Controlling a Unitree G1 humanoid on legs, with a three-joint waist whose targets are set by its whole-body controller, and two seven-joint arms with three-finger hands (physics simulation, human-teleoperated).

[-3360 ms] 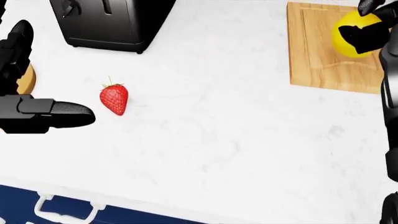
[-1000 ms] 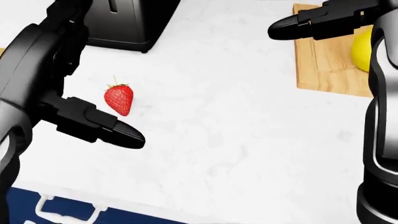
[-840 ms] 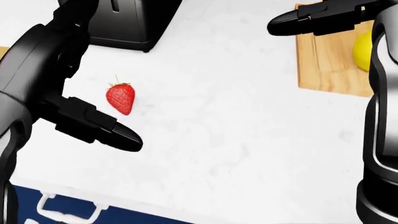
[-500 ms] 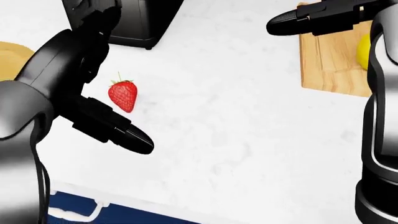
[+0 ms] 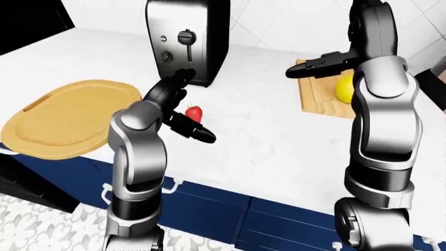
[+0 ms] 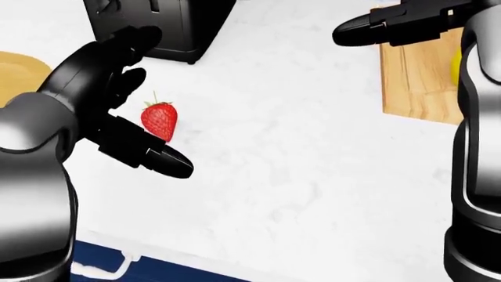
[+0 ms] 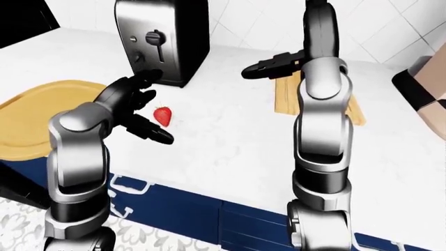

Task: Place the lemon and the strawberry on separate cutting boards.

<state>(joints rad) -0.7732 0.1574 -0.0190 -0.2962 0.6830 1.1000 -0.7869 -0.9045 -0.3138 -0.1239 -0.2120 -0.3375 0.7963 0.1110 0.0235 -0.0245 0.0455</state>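
1. My left hand (image 6: pixel 129 108): nearest item. Fingers spread wide, nothing held; thumb juts out low, other fingers above, strawberry just beside the palm but not touched.
2. Strawberry (image 6: pixel 160 120): lying on the white counter (image 6: pixel 298 176), leaf end up in head view. To grip well, bring thumb under and fingers over, close gently – soft fruit, prob. rolls if nudged.
3. Round board (image 5: pixel 66 117): left in the eye views, bare; my likely drop spot.
4. Toaster (image 5: pixel 186 39): close above the berry; keep knuckles off it.
5. My right hand (image 6: pixel 372 29): fingers extended, empty, over the rect. board (image 5: pixel 317 97).
6. Lemon (image 5: pixel 344 89): already on that board.
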